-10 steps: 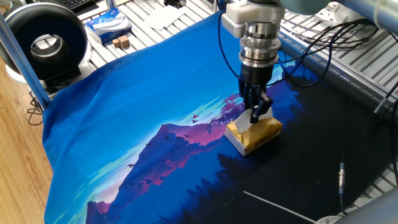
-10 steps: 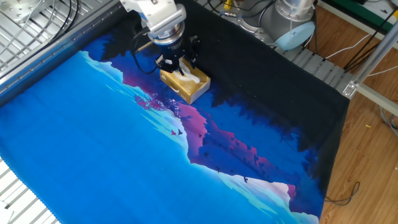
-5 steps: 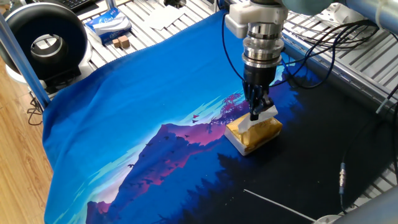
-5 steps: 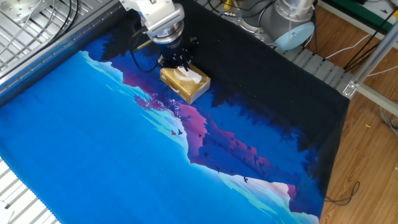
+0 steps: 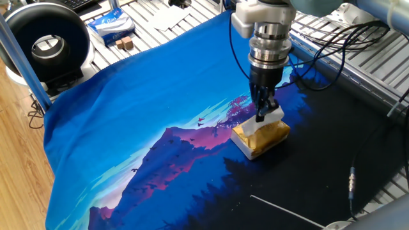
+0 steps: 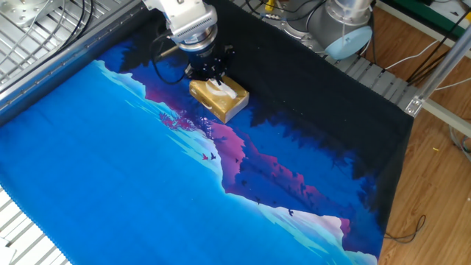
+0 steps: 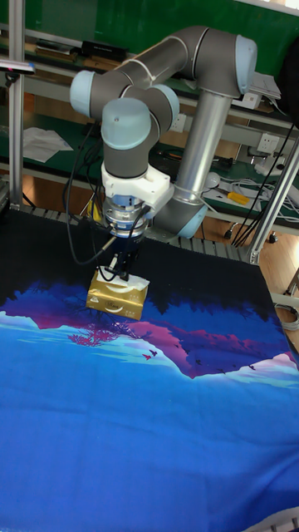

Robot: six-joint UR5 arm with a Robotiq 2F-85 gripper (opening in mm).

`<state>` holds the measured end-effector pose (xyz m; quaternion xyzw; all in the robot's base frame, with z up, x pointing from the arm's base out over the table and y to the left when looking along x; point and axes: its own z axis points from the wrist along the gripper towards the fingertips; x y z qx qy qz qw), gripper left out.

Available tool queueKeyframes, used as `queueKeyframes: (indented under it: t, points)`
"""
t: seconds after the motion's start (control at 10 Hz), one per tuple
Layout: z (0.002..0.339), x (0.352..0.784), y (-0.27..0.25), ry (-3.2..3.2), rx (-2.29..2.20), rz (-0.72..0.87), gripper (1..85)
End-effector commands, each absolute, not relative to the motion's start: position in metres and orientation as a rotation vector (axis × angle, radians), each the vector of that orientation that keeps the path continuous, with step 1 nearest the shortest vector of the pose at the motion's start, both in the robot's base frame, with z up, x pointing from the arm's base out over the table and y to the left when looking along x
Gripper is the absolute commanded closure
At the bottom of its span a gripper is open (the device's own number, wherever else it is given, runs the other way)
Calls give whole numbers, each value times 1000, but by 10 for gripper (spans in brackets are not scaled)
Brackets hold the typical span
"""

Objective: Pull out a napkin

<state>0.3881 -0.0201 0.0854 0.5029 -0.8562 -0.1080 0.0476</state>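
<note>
1. While the gripper (image 5: 261, 117) hangs straight over the golden-yellow tissue pack (image 5: 261, 138), its fingers pinch the napkin (image 5: 269, 120).
2. The napkin sits directly beneath them, part-raised from the pack's top slot; pull upward.

the napkin (image 5: 271, 117) looks like thin, soft matt white paper. the tissue pack (image 5: 262, 137) has a shiny golden wrapper. the cloth (image 5: 147, 108) under it is smooth printed fabric. the gripper (image 5: 263, 117) is black under a polished metal wrist.
</note>
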Motion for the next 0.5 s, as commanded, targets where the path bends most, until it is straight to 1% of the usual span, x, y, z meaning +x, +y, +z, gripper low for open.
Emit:
queueKeyframes:
  t: [0.0, 0.4]
  points:
    - [86, 413, -22, -2701, 1527, -231, 847]
    - [89, 415, -21, -2706, 1522, -229, 847]
